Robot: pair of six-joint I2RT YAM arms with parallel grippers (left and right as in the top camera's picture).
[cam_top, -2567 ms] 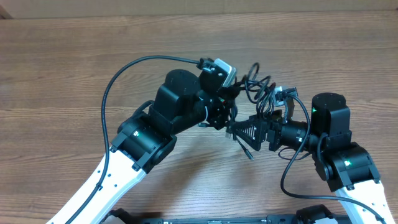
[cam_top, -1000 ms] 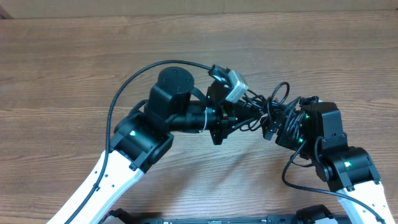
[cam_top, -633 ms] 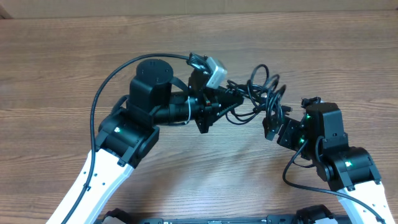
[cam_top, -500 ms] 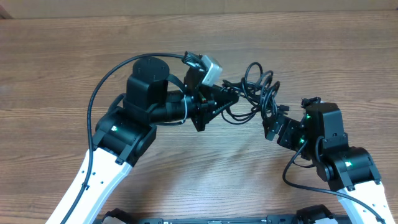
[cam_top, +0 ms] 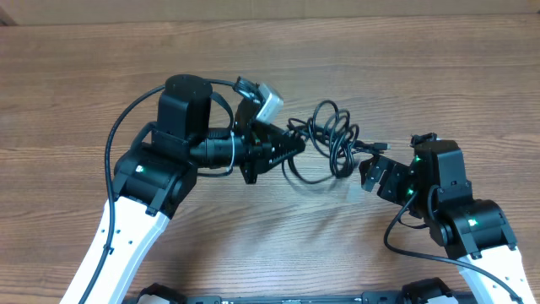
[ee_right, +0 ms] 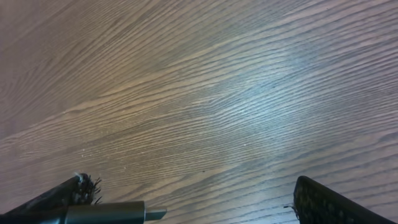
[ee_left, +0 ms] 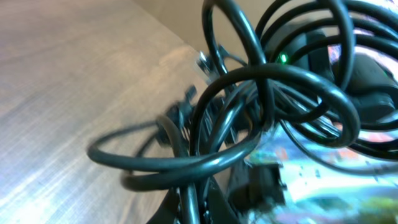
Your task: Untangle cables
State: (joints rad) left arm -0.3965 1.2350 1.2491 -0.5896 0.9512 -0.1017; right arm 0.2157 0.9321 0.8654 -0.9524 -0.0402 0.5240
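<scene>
From overhead, the left gripper (cam_top: 291, 145) is clamped on the near side of the tangle of thin black flexible cables (cam_top: 331, 135), seemingly lifting it off the brown wood-grain table (cam_top: 422, 76) so the loops hang loose, while the right gripper (cam_top: 371, 173) stands spread wide just right of the bundle. The left wrist view is crowded with cable loops (ee_left: 267, 93) (its fingers are hidden beneath them). The right wrist view shows bare table (ee_right: 205, 93) between parted fingers (ee_right: 323, 199), with only a small dark plug (ee_right: 118, 213) at lower left.
</scene>
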